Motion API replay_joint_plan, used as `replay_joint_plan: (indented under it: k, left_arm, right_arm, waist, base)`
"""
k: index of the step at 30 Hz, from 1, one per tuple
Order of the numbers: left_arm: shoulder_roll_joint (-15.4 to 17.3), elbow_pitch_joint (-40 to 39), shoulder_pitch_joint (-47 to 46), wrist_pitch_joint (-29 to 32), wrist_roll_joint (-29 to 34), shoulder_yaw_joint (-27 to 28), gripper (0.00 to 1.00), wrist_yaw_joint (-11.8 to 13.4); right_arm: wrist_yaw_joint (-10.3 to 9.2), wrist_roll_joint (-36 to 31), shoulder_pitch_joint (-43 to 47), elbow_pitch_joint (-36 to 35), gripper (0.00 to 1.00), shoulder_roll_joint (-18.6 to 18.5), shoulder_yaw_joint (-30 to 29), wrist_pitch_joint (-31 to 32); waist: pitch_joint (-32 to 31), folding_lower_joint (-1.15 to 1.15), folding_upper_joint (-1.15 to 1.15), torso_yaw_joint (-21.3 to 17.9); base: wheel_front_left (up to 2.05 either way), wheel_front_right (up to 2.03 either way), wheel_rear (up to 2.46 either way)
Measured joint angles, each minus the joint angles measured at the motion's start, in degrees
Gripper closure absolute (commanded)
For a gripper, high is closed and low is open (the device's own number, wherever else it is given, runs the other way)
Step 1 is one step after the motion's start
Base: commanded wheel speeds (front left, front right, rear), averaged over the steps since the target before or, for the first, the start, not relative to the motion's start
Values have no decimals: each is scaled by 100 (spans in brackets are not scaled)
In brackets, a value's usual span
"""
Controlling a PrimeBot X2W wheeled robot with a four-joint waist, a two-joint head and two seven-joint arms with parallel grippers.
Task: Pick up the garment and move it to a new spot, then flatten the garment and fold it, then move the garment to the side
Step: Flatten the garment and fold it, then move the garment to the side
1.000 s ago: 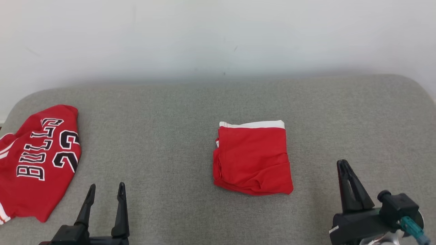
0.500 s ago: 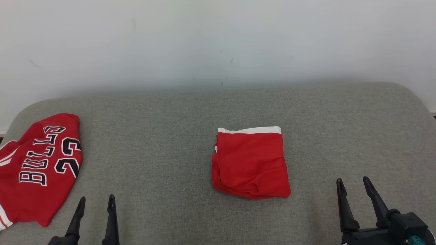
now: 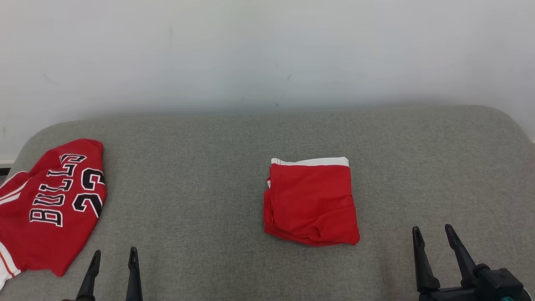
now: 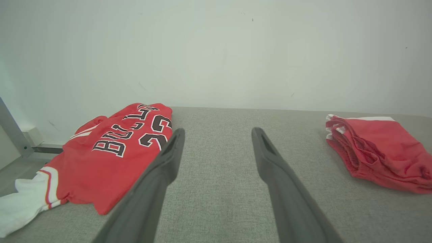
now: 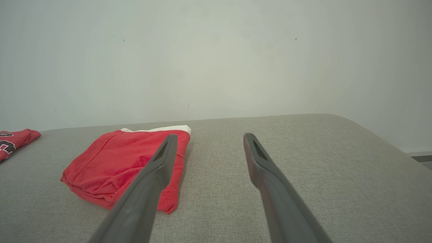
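The garment [image 3: 311,202] is a red piece with a white band along its far edge, folded into a compact square in the middle of the grey padded surface [image 3: 200,167]. It appears at the right of the left wrist view [image 4: 378,155] and at the left of the right wrist view [image 5: 125,162]. My right gripper [image 3: 431,228] stands open to the right of it and nearer to me, apart from it, with nothing between its fingers [image 5: 210,136]. My left gripper [image 3: 115,251] is open and empty at the lower left [image 4: 217,131].
A red jersey [image 3: 50,209] with black lettering lies spread at the surface's left end, hanging over the edge [image 4: 111,152]. A white wall [image 3: 267,50] rises behind the surface. The surface's corners are rounded. A metal bar [image 4: 10,131] stands off its left end.
My right gripper has gone from shut to open and drawn back toward the lower right, away from the folded garment. The left gripper has sunk lower in view. The camera has shifted slightly.
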Motion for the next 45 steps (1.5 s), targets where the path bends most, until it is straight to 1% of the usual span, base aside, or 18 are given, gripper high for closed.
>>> replay_joint_plan:
  k: [25,31,37,45]
  left_arm:
    - [74,24,36,0,-3,-101,0,-10]
    - [77,30,35,0,-4,-112,0,-10]
    - [74,41,13,0,-12,-155,0,-12]
    - [16,41,-172,0,-20,-310,0,-13]
  right_arm:
    - [0,-47,43,44,0,41,-11,5]
    - [0,-42,-9,100,0,-44,98,43]
    - [0,16,-463,244,0,-218,291,54]
    - [0,58,-1647,840,0,-511,516,197]
  waist:
    - [16,0,0,12]
    - [27,0,0,45]
    - [75,0,0,99]
    - [284,1,1,259]
  base:
    - [0,0,0]
    - [0,0,0]
    - [0,0,0]
    - [0,0,0]
